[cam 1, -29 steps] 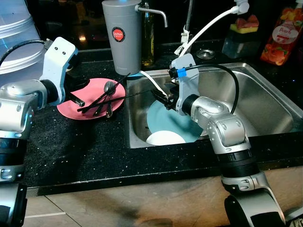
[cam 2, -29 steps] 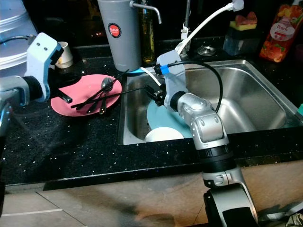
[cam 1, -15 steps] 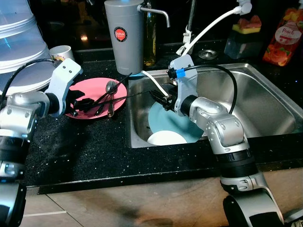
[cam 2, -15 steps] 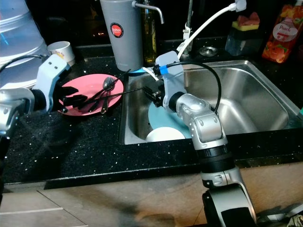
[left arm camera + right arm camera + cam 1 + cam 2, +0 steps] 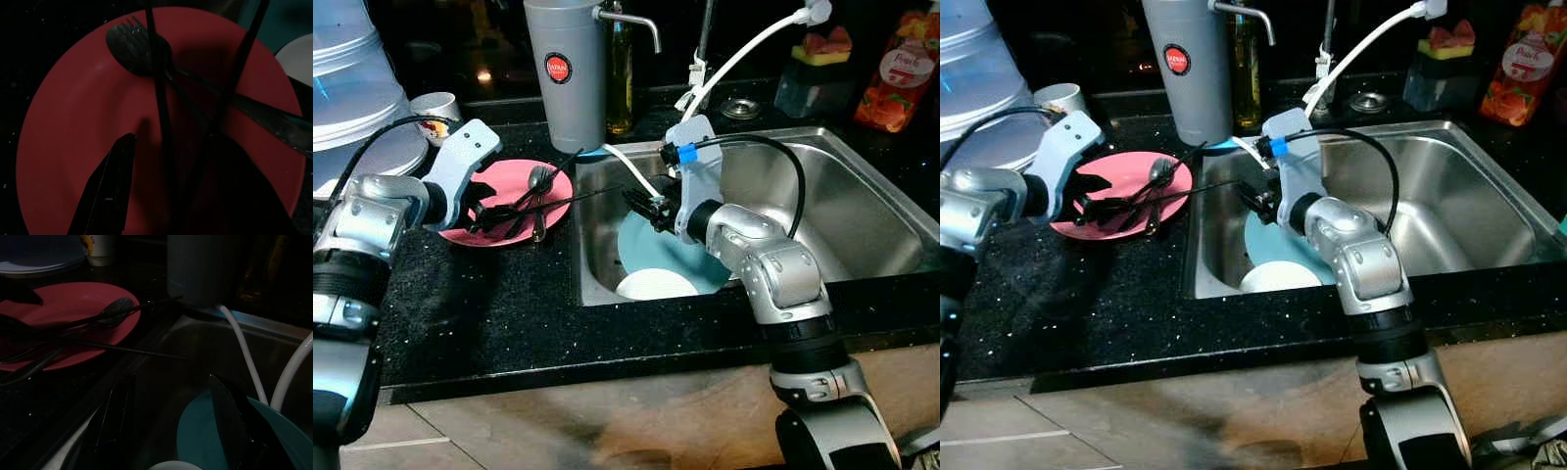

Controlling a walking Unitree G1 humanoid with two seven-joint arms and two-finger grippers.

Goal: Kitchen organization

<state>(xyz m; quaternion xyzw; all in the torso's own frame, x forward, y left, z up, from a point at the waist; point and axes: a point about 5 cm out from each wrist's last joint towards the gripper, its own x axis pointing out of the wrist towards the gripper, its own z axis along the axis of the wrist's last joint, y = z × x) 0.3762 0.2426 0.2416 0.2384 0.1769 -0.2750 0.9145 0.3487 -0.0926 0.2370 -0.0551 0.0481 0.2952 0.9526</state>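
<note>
Left eye view: the left gripper (image 5: pixel 487 211) hangs low over the pink plate (image 5: pixel 499 181) on the black counter (image 5: pixel 480 313), presumably to lift a piece of cutlery from it; the plate carries a spoon (image 5: pixel 540 181), a fork beside it and long black chopsticks (image 5: pixel 563 201) whose tips overhang the sink (image 5: pixel 862 191); the right gripper (image 5: pixel 641 204) is over the sink's left end, above a teal plate (image 5: pixel 680 259) leaning on the basin wall with a white bowl (image 5: pixel 656 286) in front of it.

Right eye view: the same layout; a grey canister (image 5: pixel 1187 69) and a white hose (image 5: pixel 1361 49) stand behind the sink.

Left wrist view: the two black fingers (image 5: pixel 110 191) are spread apart, straddling the chopstick shafts just above the plate; nothing is clamped between them yet.

Right wrist view: the right gripper's fingers (image 5: pixel 115 416) are parted and empty over the basin; the teal plate's rim and the bowl's edge lie below them; the pink plate and its cutlery sit beyond the sink edge.
</note>
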